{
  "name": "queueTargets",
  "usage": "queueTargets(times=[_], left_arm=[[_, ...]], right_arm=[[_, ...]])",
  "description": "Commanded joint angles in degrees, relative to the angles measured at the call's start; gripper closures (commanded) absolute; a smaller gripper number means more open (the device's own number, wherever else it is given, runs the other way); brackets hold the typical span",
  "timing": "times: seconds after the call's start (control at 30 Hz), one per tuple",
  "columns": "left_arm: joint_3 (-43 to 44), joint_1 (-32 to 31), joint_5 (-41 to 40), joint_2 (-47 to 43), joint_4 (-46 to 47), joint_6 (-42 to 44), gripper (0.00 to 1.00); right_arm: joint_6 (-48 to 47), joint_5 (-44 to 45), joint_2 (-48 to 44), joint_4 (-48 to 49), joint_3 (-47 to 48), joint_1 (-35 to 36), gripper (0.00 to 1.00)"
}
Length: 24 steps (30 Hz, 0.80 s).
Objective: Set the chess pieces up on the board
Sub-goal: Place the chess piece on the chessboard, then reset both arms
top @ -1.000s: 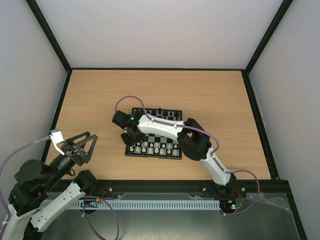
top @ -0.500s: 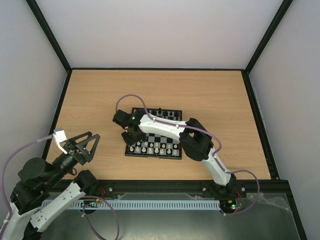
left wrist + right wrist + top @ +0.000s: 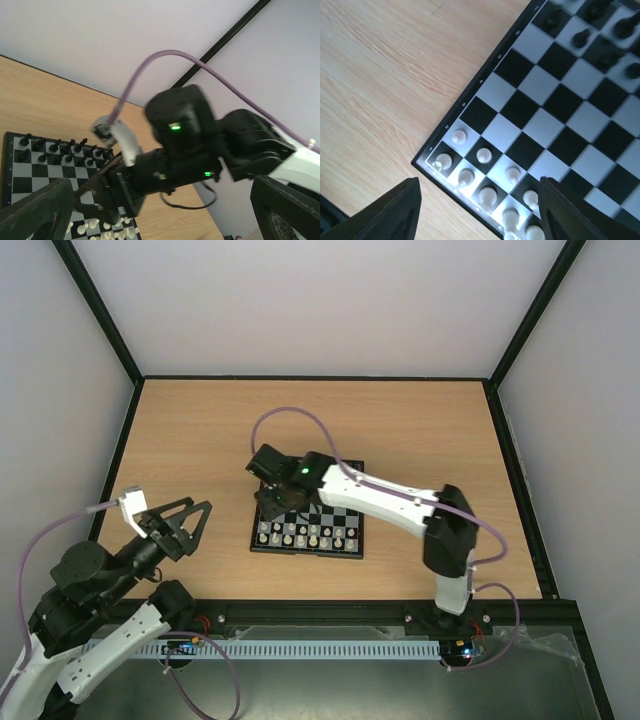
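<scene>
The board (image 3: pixel 345 512) lies mid-table, with white chess pieces (image 3: pixel 305 535) on its two near rows and black ones (image 3: pixel 340 472) along the far rows. My right gripper (image 3: pixel 275 502) hovers over the board's left side. In the right wrist view its jaws (image 3: pixel 479 182) stand open and empty above the white pieces (image 3: pixel 485 155) at the board's corner (image 3: pixel 427 160). My left gripper (image 3: pixel 180 525) is open and raised over the table's near left, apart from the board. The left wrist view looks between its fingers (image 3: pixel 162 200) at the right arm (image 3: pixel 185 145) and the board (image 3: pixel 30 170).
A black frame (image 3: pixel 310 378) rims the wooden table (image 3: pixel 200 440), with pale walls behind. A purple cable (image 3: pixel 290 418) loops from the right wrist over the board's far left. The right arm's elbow (image 3: pixel 450 530) hangs over the table's near right.
My right gripper has opened and drawn up and back from the near-left white pieces, and its elbow has swung right. The left gripper has drifted slightly right, still open.
</scene>
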Motion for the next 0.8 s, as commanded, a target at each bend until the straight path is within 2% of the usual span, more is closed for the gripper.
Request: queueTargets(times=[0.0,0.13,0.27,0.53,0.67,0.77], left_arm=[[-0.98,-0.20,2.86,4.18,4.65,0.89,0.01],[-3.13,-0.20,3.83,9.53,7.27,0.48,0.01],[-6.64,-0.16,4.66,13.52,11.93,-0.60,0.01],[-11.69,-0.93,6.87,26.45,23.76,-1.83,0.01],[-11.39,-3.55,2.01,32.31,26.86,-1.74,0.01],[-10.62,-5.03,-4.42,35.62,26.99,-1.44,0.01]], right_arm=[[0.99,4.17,-11.61,3.11,-8.78,-0.22,0.33],[1.84,6.59,-24.07,7.07,-19.95,-0.24,0.23],[3.34,9.88,-36.61,8.39,-30.25,-0.23,0.00],[7.33,14.43,-60.98,4.88,-45.53,-0.21,0.01],[8.94,14.26,-67.90,5.42,-48.45,-0.19,0.01],[9.10,15.60,-68.76,5.76,-48.23,-0.16,0.02]])
